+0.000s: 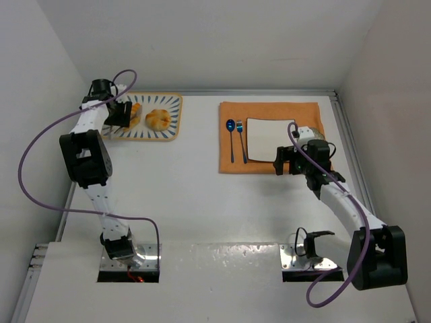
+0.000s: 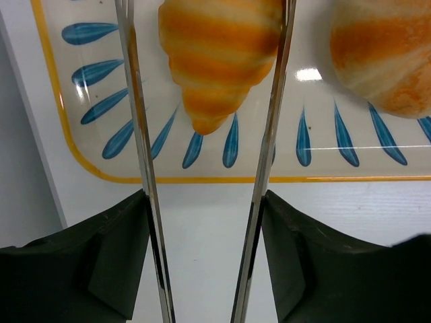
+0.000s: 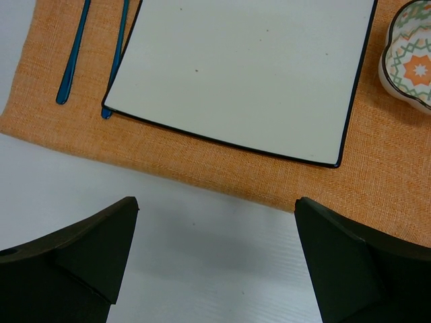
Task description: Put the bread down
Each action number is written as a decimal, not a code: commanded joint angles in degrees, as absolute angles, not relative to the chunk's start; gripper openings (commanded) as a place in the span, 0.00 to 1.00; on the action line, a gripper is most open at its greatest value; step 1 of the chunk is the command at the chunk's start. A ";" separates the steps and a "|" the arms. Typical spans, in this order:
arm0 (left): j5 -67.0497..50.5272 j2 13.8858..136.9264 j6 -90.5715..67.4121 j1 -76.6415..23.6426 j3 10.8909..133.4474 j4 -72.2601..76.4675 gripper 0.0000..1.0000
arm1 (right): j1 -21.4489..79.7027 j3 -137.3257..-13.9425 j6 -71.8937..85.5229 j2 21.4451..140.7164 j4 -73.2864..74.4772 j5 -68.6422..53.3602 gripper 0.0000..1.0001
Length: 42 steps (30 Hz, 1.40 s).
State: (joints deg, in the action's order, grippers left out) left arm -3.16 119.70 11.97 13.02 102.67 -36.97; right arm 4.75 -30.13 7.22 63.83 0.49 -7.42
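My left claw (image 1: 125, 113) is open around the croissant (image 2: 219, 60), on the tray (image 2: 323, 179) beside the bun (image 2: 384, 54). My right claw (image 3: 215, 215) hangs open near the white plate (image 3: 242, 74). No bread is moved yet.

The left arm (image 1: 86, 158) and the right arm (image 1: 343, 205) are each built of white links joined by boxy black housings, are trailed by a looping purple cable (image 1: 21, 168), and are bolted onto a silver base plate (image 1: 151, 256).
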 commanded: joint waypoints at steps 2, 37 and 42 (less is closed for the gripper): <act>-2.82 121.37 10.38 13.89 106.87 -34.72 0.70 | 5.54 -32.70 6.24 64.86 -0.61 -6.77 1.00; -6.59 116.20 7.03 14.94 109.59 -40.25 0.27 | 7.65 -31.91 6.59 63.11 0.71 -5.71 1.00; -8.53 114.44 7.56 14.94 111.53 -40.78 0.25 | 7.73 -31.38 6.59 62.32 0.62 -5.28 1.00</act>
